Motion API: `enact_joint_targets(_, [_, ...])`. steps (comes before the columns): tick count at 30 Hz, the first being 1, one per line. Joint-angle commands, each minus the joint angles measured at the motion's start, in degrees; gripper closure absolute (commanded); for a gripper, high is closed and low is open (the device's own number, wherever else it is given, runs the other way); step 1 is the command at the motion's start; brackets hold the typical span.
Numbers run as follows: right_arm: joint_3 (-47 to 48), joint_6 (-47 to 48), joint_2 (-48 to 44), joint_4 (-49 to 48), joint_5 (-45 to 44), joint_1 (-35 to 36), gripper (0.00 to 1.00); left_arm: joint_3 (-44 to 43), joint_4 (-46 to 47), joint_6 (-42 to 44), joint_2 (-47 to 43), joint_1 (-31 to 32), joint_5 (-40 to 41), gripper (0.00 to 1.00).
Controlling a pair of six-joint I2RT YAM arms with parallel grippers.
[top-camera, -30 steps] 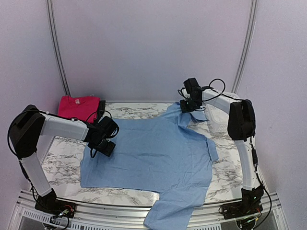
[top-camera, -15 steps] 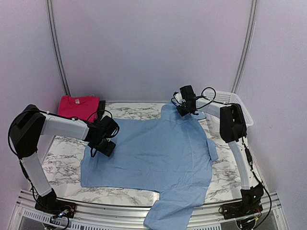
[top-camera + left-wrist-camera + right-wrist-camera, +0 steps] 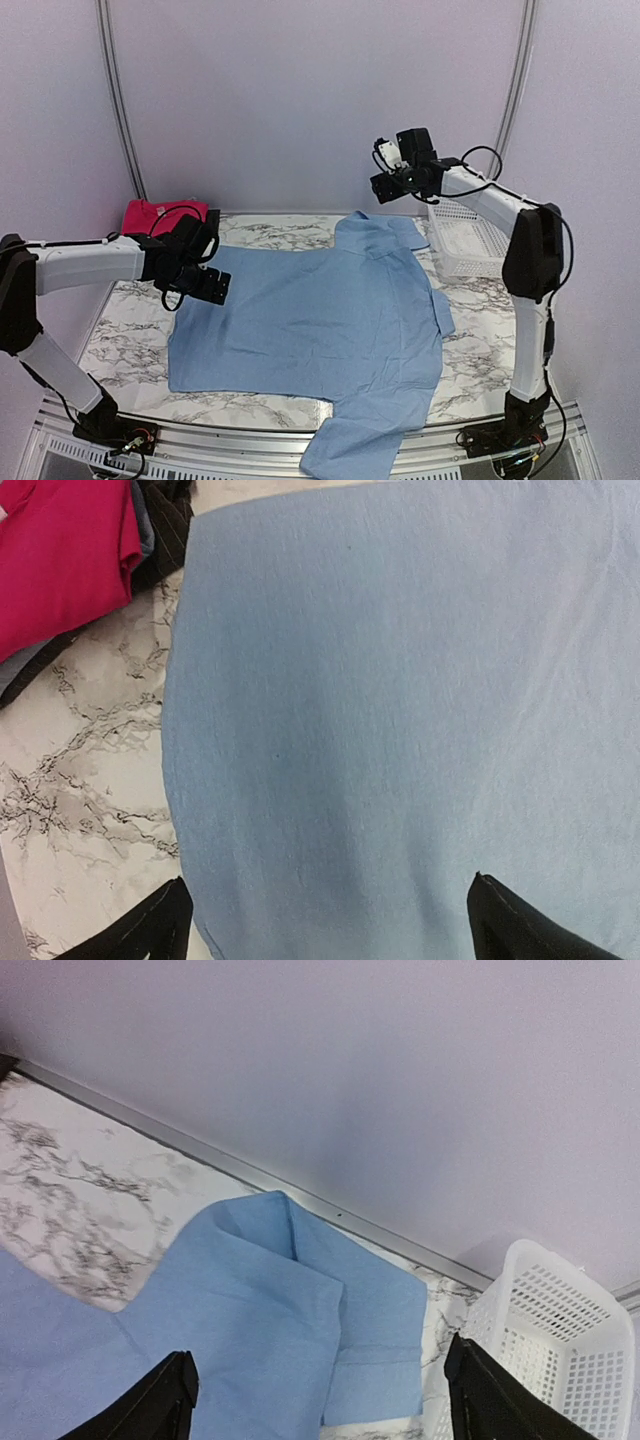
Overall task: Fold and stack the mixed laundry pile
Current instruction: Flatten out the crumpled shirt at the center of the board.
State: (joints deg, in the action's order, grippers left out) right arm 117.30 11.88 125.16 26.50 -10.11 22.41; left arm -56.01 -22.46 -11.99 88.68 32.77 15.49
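A light blue shirt (image 3: 320,310) lies spread flat on the marble table, one sleeve hanging over the near edge. My left gripper (image 3: 203,287) hovers open over the shirt's left edge (image 3: 400,710), with nothing between its fingers (image 3: 150,932). High above the shirt's far right corner, my right gripper (image 3: 387,186) is also open and empty. Below it lies the folded-over sleeve (image 3: 300,1310). A folded pink-red T-shirt (image 3: 150,214) (image 3: 60,560) sits at the back left on top of a dark garment (image 3: 168,525).
A white slatted basket (image 3: 470,236) (image 3: 560,1340) stands at the back right, close to the shirt's sleeve. Bare marble table (image 3: 120,340) shows left of the shirt. A metal rail (image 3: 200,1150) runs along the back wall.
The left gripper opened wider; the right one opened and let go of the blue shirt. The right one rose almost straight up; the left arm pulled back and lifted slightly. The far corner now lies folded over.
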Motion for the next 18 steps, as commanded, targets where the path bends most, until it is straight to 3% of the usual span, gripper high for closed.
enact_joint_targets(1, [-7.5,-7.7,-5.6,7.4,8.8,2.2,0.21,-0.9,-0.3,-4.9,-1.2,-2.0,-4.4,0.01])
enact_joint_targets(6, [-24.1,-15.3,-13.5,7.8,19.9,2.3,0.23,0.0,-1.8,-5.9,0.4,-4.2,-9.4,0.01])
enact_joint_targets(10, [-35.4,-18.5,-17.0,5.1,21.3,2.0,0.24,0.4,-1.8,-6.8,2.2,-4.8,-10.7,0.01])
enact_joint_targets(18, [-38.9,-19.4,-10.9,2.5,22.8,-3.8,0.24,0.1,-2.0,-7.6,9.6,-6.0,-10.6,0.01])
